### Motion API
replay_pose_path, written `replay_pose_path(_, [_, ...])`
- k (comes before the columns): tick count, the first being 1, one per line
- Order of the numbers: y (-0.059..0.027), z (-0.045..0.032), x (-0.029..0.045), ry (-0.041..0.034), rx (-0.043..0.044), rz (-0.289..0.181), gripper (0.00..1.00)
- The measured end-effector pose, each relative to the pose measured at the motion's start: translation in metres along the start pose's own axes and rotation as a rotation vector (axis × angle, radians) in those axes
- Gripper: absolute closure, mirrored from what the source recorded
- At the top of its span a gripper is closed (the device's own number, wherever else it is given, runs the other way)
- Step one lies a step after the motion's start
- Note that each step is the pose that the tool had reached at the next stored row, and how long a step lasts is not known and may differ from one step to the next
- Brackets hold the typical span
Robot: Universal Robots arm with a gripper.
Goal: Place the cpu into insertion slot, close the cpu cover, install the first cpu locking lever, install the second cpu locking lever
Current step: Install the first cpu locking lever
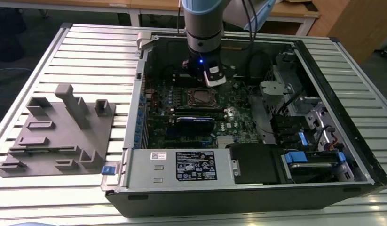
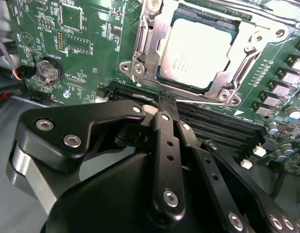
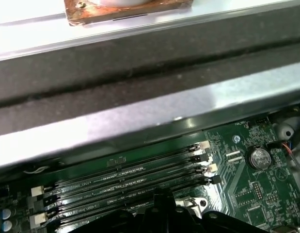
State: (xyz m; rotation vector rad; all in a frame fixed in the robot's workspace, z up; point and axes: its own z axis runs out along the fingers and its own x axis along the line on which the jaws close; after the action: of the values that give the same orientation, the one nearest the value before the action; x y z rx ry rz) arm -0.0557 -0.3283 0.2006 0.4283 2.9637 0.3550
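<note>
Lever work is the step in hand, as we judge it, since chip and cover both look settled.

In the exterior view we see the gripper low inside the open computer case. It is close beside the insertion slot on the motherboard.

In the second wrist view the cpu lies flat in the slot, its pale silver top matte with faint print. The cpu cover is a thin silvery frame lying down around it, and the chip shows through its window. The fingertips are pressed together with nothing between them, just beside the frame's near edge and over the memory slots. Whether either lever is hooked we cannot tell. That step, we think, calls for a fine catch on a thin rod close against the frame, without scraping the board.

In the first wrist view the memory slots run beneath the dark fingertips, with the case wall behind.
</note>
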Motion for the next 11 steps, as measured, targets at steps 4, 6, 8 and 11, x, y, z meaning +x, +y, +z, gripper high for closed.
replay_pose_path(4, [-0.0003, -0.0001, 0.0013, -0.0058, 0.0008, 0.024, 0.89])
replay_pose_path(6, [-0.0005, -0.0002, 0.0018, -0.0087, 0.0016, 0.036, 0.89])
replay_pose_path(8, [-0.0006, -0.0001, 0.0021, -0.0118, 0.0027, 0.048, 0.89])
replay_pose_path(11, [-0.0007, 0.0002, 0.0022, -0.0165, 0.0042, 0.066, 0.89])
